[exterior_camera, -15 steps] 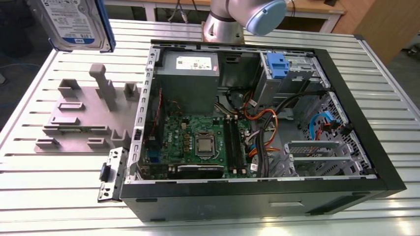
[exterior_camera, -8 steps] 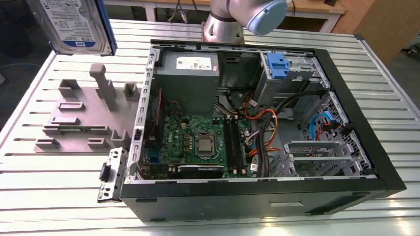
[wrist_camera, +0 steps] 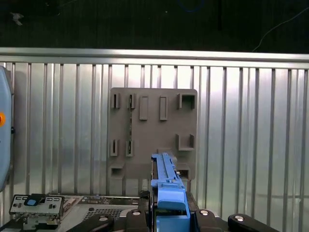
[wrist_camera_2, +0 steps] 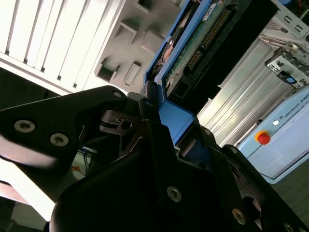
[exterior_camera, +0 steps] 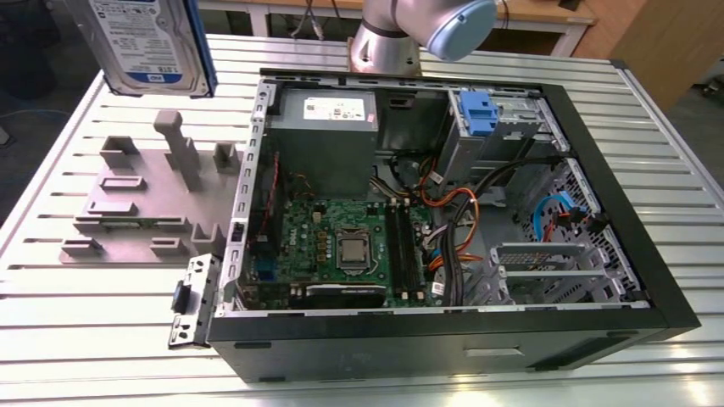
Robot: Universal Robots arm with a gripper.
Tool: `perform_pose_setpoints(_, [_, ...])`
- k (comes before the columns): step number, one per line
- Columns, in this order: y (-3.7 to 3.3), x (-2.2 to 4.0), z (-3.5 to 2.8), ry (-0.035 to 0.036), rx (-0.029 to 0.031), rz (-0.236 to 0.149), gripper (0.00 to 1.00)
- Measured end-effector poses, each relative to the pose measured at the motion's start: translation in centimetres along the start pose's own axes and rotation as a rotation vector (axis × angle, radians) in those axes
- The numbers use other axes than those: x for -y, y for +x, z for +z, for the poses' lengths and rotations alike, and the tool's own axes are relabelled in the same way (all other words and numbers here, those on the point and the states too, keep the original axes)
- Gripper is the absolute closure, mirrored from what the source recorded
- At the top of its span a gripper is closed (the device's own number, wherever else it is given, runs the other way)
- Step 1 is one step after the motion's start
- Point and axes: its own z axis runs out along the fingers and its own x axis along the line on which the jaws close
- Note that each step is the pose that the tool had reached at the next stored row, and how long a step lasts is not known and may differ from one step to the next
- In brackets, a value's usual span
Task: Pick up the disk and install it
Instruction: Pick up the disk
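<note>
The disk (exterior_camera: 147, 42), silver-grey with a white and blue label and blue side rails, hangs upright in the air above the far left of the table, over the grey holder plate (exterior_camera: 142, 199). In both wrist views my gripper (wrist_camera_2: 176, 118) is shut on the disk's blue-railed body (wrist_camera_2: 193, 46), with black fingers (wrist_camera_2: 149, 104) pressed against its sides. In the first wrist view the disk (wrist_camera: 166, 186) stands edge-on above the gripper (wrist_camera: 169, 217), and the holder plate (wrist_camera: 153, 130) lies below it. The open computer case (exterior_camera: 633, 254) lies to the exterior view's right of the disk.
Inside the case are the motherboard (exterior_camera: 339, 242), the power supply box (exterior_camera: 328, 127), loose cables (exterior_camera: 453, 212) and a metal drive cage with a blue latch (exterior_camera: 480, 112). The arm's base (exterior_camera: 391, 42) stands behind the case. The table is ribbed metal (exterior_camera: 102, 297).
</note>
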Motion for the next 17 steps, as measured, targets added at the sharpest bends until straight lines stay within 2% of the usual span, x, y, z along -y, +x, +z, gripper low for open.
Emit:
perform_pose_setpoints(2, [0.02, 0.47, 0.02, 0.0001, -0.0011, 0.000, 0.64])
perform_pose_setpoints(5, [0.18, 0.69, 0.02, 0.0000, -0.0044, 0.000, 0.64])
perform_pose_setpoints(17, [2.25, 1.11, 0.03, -0.0001, -0.0150, 0.000, 0.64])
